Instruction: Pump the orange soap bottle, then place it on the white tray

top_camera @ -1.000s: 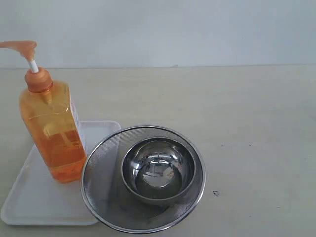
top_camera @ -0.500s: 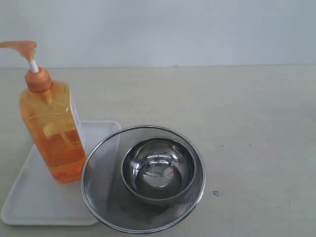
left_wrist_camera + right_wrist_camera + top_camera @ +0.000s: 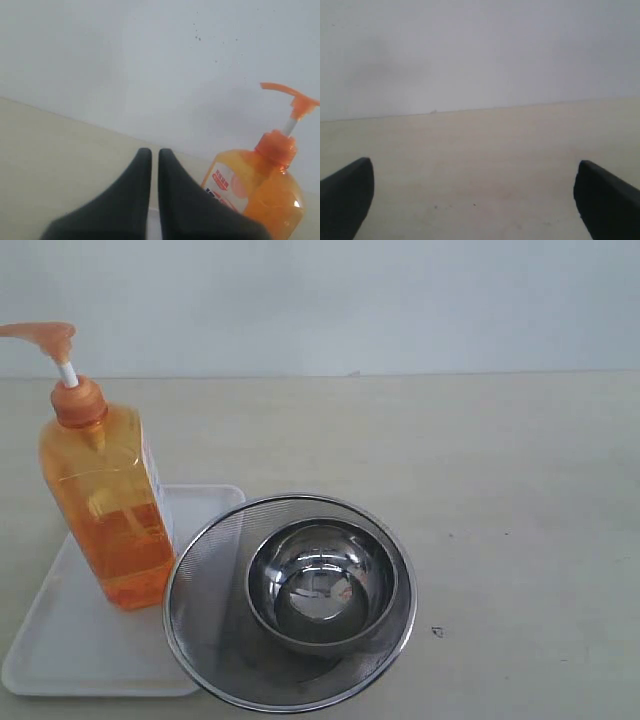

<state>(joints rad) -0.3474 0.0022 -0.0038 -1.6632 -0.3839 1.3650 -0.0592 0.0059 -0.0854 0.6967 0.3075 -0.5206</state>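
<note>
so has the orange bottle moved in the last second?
No. The orange soap bottle stands on the same spot of the white tray, equally close to the rim of the steel strainer.

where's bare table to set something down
Bare table right of the strainer and behind it up to the wall. Left is crowded: the soap bottle stands on the tray, whose right edge the strainer covers.

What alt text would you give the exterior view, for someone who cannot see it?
An orange soap bottle stands upright on a white tray at the left of a pale table. Beside it sits a round steel mesh strainer with a shiny steel bowl inside, its rim covering part of the tray's right edge.
</note>
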